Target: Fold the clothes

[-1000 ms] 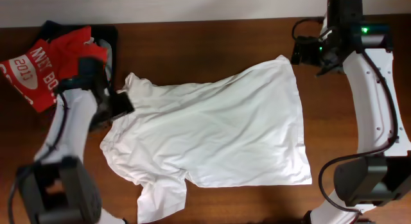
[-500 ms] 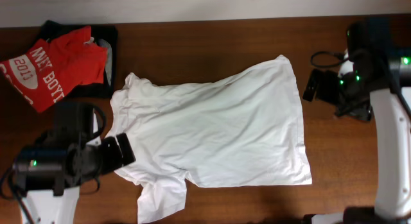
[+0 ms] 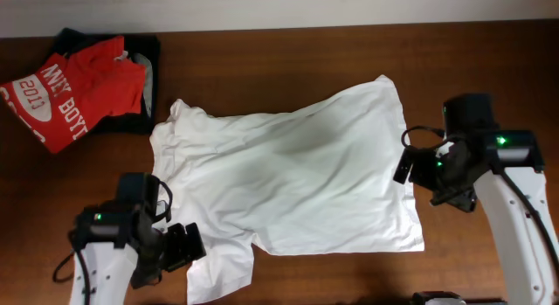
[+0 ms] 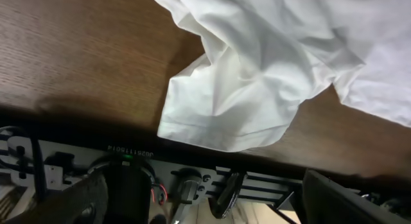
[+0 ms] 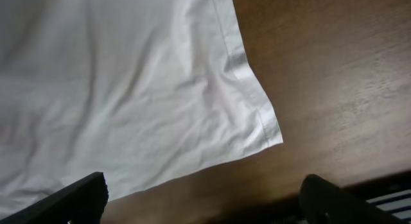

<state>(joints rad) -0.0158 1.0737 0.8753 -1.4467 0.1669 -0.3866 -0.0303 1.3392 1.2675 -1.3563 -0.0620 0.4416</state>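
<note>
The white T-shirt (image 3: pixel 288 183) lies spread on the tabletop (image 3: pixel 288 60), its long axis left to right, sleeves left. The left gripper (image 3: pixel 182 246), open and empty, is at the nearer sleeve (image 4: pixel 225 102). The right gripper (image 3: pixel 404 165), also open, is beside the hem (image 5: pixel 257 115).

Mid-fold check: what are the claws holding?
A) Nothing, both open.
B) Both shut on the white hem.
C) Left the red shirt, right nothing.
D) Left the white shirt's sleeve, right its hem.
A: the wrist views show the left claw and right claw spread wide with no cloth between the fingers; the white T-shirt lies on the table, its sleeve and hem corner beyond the fingertips.
</note>
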